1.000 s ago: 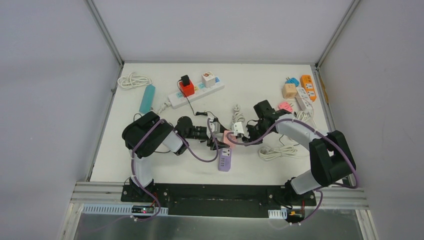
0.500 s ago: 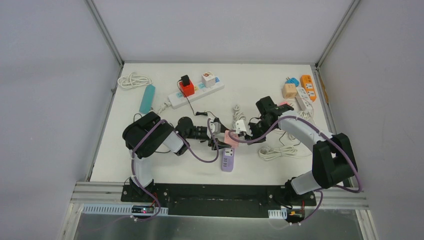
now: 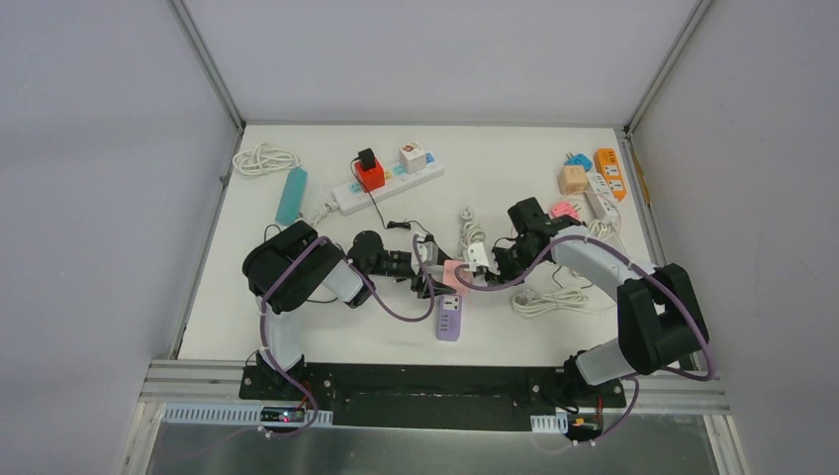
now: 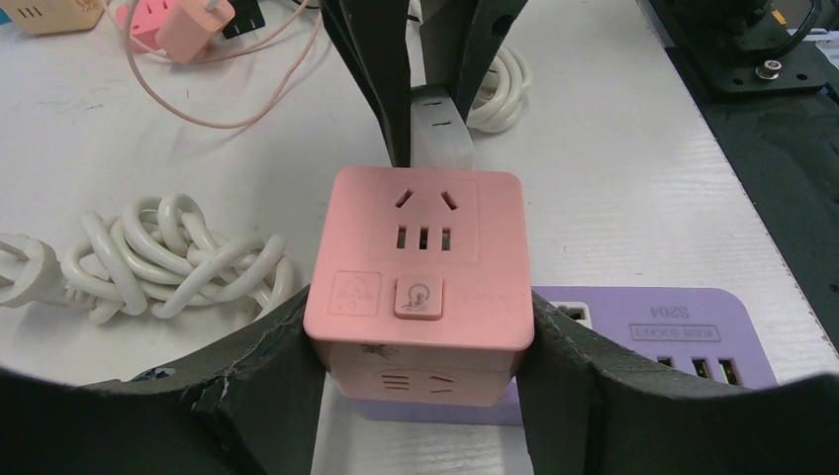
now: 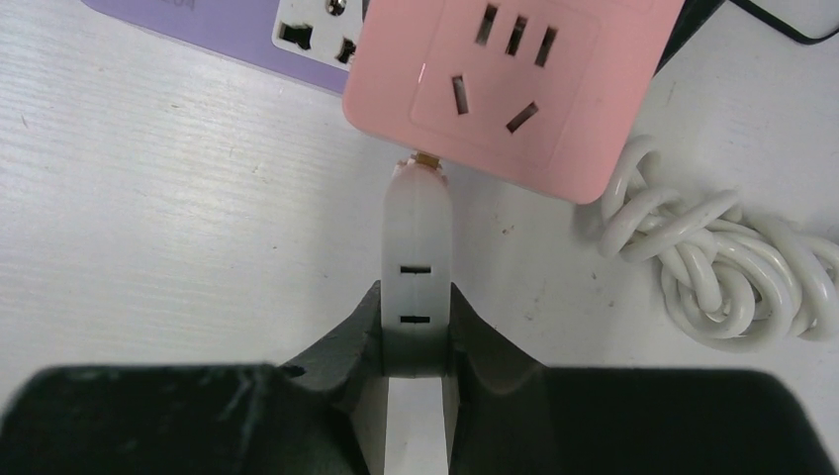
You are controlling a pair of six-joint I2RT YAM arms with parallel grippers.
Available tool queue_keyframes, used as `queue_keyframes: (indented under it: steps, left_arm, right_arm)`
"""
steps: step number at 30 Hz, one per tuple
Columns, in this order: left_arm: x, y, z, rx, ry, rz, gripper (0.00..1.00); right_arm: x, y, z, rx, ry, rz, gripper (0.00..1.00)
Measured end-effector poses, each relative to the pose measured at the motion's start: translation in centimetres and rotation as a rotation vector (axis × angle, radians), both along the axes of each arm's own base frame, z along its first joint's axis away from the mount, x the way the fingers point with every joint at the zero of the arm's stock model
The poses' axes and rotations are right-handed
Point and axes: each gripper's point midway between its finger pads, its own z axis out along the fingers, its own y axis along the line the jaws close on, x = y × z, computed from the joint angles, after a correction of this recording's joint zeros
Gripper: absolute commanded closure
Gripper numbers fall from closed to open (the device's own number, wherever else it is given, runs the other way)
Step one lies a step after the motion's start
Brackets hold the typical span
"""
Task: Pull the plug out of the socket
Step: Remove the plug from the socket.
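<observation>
Near the middle of the table (image 3: 554, 178), your two grippers meet over the task's pieces. Your left gripper (image 4: 420, 371) stands about half open, as far as the pink cube socket (image 4: 420, 267) lets it close, with one dark finger (image 4: 282, 371) pressed to each side of the cube. The cube's three-pin and two-pin openings and its small button face the left wrist camera. Just in front of and under the cube lies a purple power strip (image 4: 673, 332), flat on the table. Whether the cube rests on it or is held just above it, you cannot tell from these views. Your right gripper (image 5: 418, 341) is closed narrow on the white plug (image 5: 418, 267), pinching its flat sides. The plug's nose points straight at the side of the pink cube. A sliver of brass prong shows between plug and cube in the right wrist view. Whether the prong tip is seated in the socket or just clear of it cannot be made out. A white coiled cable (image 5: 722, 267) lies on the table just beside the cube, apart from both grippers.
</observation>
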Motion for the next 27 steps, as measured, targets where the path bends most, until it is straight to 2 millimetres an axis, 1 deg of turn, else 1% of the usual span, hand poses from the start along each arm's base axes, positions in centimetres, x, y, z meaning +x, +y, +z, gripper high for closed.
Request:
queue_keyframes:
  steps: [6, 15, 22, 27]
  left_arm:
    - [0.1, 0.1, 0.0, 0.001, 0.000, 0.003, 1.00]
    - [0.0, 0.1, 0.0, 0.000, 0.000, 0.001, 1.00]
    - [0.1, 0.0, 0.3, -0.012, -0.015, -0.001, 1.00]
    - [0.1, 0.0, 0.3, -0.009, -0.011, 0.000, 1.00]
  right_arm:
    - [0.0, 0.3, -0.4, 0.019, 0.010, 0.014, 1.00]
    - [0.0, -0.2, 0.3, -0.030, 0.053, 0.012, 1.00]
    - [0.0, -0.4, 1.0, -0.038, 0.036, 0.012, 1.00]
    - [0.1, -0.5, 0.6, -0.037, 0.026, 0.013, 1.00]
